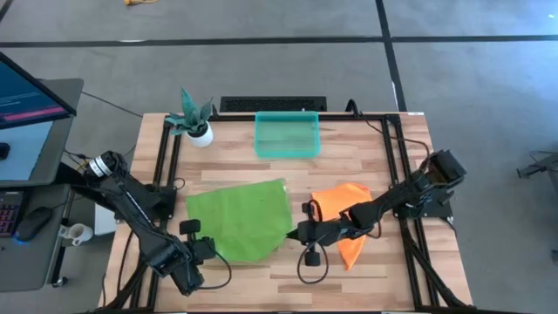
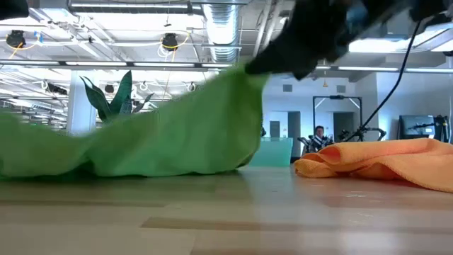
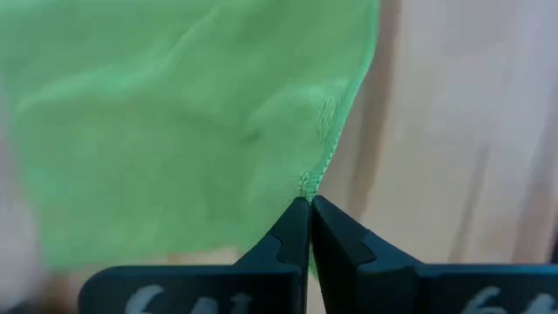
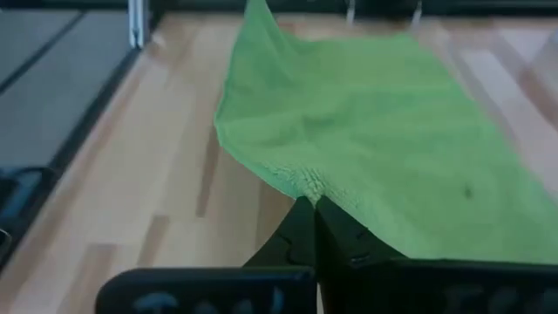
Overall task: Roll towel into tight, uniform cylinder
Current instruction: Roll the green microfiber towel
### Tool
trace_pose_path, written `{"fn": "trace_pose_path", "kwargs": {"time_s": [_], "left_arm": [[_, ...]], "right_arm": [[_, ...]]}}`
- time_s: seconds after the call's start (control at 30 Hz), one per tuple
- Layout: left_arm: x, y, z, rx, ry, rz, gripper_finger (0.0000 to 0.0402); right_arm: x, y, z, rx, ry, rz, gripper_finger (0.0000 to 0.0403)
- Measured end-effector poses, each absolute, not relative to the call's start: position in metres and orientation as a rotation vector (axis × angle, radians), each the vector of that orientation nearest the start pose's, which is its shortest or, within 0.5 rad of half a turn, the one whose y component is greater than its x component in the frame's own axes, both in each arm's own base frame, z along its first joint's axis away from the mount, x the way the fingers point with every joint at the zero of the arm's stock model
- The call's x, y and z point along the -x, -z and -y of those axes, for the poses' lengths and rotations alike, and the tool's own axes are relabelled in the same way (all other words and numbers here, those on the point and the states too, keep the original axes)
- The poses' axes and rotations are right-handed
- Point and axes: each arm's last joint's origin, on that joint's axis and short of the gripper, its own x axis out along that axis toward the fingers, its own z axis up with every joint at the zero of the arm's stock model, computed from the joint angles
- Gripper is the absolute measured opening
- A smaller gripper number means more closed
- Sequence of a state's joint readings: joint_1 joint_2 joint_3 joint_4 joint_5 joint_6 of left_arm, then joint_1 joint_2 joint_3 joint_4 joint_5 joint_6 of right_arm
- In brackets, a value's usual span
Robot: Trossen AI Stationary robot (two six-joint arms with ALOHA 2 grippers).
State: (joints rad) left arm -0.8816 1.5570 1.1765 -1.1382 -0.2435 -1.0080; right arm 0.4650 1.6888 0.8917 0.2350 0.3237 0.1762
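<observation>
Green towel (image 1: pixel 240 218) flat, near-square, corners pinched.

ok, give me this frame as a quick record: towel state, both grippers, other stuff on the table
towel: green cloth towel, unrolled, right edge lifted off the wooden table
right gripper: shut on green towel's right edge, holding it raised
left gripper: shut on green towel's edge, near the front-left corner
orange cloth: crumpled, right of the green towel
teal plastic tray: at the back centre
potted plant in white pot: at the back left
roll progress: no roll formed yet
</observation>
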Motion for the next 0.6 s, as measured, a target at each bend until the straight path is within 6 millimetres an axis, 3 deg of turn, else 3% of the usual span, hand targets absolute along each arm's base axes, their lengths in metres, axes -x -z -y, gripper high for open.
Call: {"fn": "trace_pose_path", "kwargs": {"time_s": [0.43, 0.6], "left_arm": [[-0.169, -0.294, 0.189, -0.166, -0.334, -1.346, 0.0], [-0.172, -0.301, 0.183, -0.199, -0.348, -1.286, 0.0]], "right_arm": [[-0.29, -0.233, -0.142, 0.017, -0.082, -0.427, 0.0005], [-0.278, -0.248, -0.131, -0.005, -0.007, -0.432, 0.0013]]}}
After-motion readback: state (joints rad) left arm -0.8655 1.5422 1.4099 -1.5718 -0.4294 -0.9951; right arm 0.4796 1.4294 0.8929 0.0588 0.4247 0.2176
